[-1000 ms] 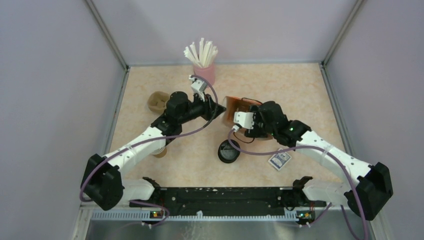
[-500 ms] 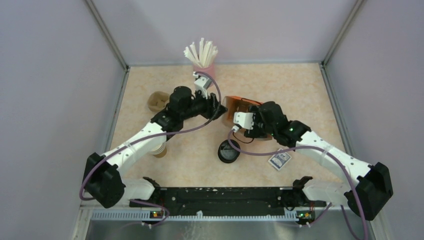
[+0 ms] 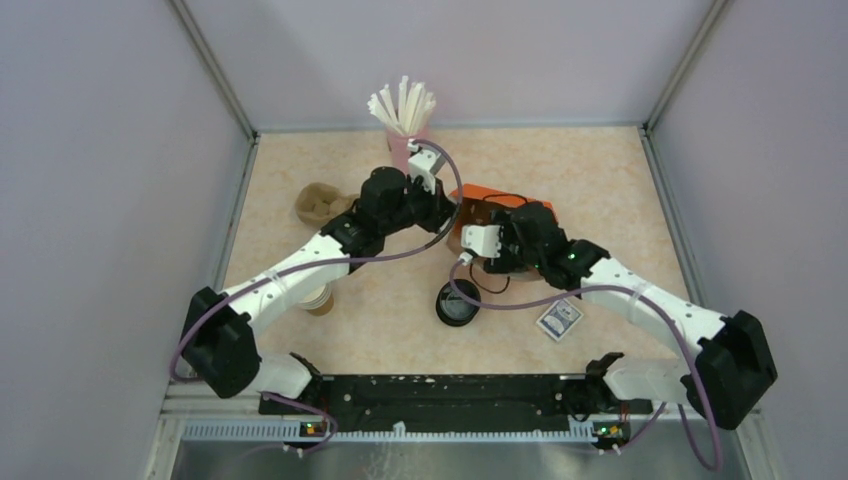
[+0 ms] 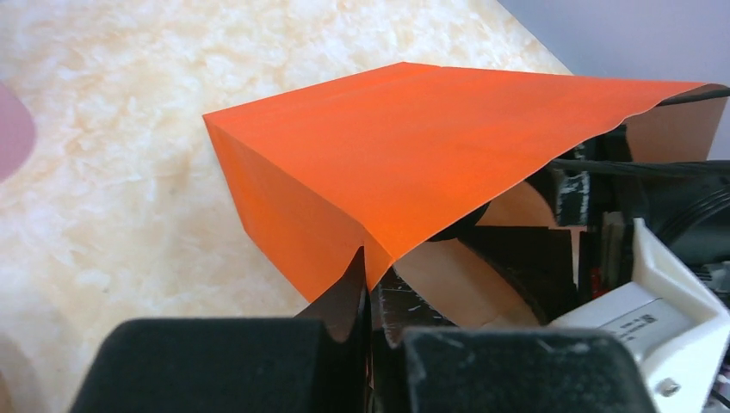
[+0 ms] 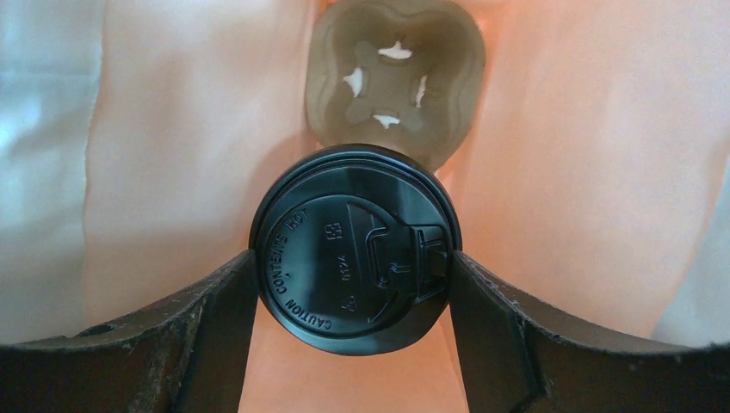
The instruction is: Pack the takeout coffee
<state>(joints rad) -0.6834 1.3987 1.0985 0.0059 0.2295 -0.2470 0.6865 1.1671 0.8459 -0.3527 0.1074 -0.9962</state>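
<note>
The takeout coffee (image 5: 355,249) shows from above in the right wrist view, its round black sip lid between my right fingers. My right gripper (image 5: 353,284) is shut on it, inside the orange bag (image 5: 559,172), above a brown cup carrier (image 5: 394,77) at the bag's bottom. In the top view the right gripper (image 3: 505,238) reaches into the orange bag (image 3: 485,195) and hides the cup. My left gripper (image 4: 370,288) is shut on the bag's edge (image 4: 413,146) and holds it up; it shows in the top view (image 3: 448,207) at the bag's left side.
A pink cup of white straws (image 3: 408,125) stands behind the bag. A second brown carrier (image 3: 318,203) lies at the left. A lidless paper cup (image 3: 320,298) sits under my left arm. A flat black lid (image 3: 458,303) and a small packet (image 3: 560,320) lie in front.
My left gripper has just shut on the bag's edge. My right gripper has shifted slightly inside the bag.
</note>
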